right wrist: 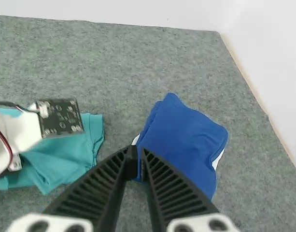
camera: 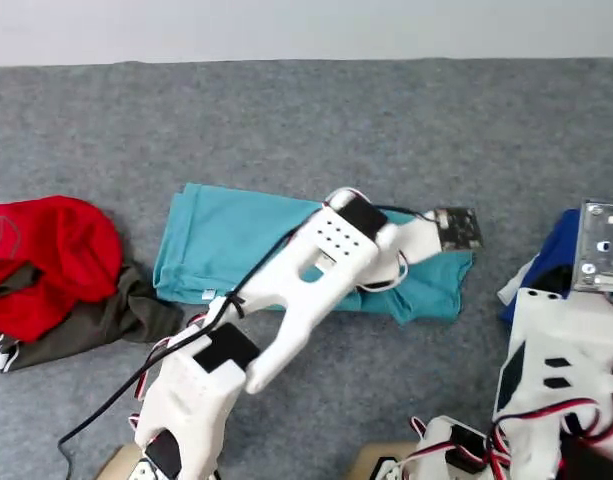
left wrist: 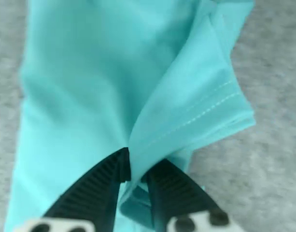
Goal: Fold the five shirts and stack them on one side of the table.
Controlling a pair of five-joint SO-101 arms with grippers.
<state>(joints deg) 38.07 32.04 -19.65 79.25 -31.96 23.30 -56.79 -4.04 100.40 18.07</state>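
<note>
A teal shirt [camera: 226, 245] lies partly folded mid-table. My left arm [camera: 316, 280] stretches over it to its right end. There my left gripper [left wrist: 132, 166] is shut on a raised fold of the teal shirt [left wrist: 90, 82], near a stitched hem. A folded blue shirt [right wrist: 186, 137] lies by the table's right edge. My right gripper [right wrist: 137, 157] hovers above the near side of it, shut with nothing between its fingers. The right arm [camera: 561, 350] covers much of the blue shirt [camera: 558, 250] in the high view. A red shirt [camera: 46, 260] lies crumpled on a dark olive shirt [camera: 116, 315] at the left.
Grey carpet [camera: 316, 130] covers the table, bare across the back. A white wall [right wrist: 268, 53] runs close along the right edge. The left arm's camera board [right wrist: 58, 117] sits over the teal shirt's [right wrist: 61, 157] end, a short way from my right gripper.
</note>
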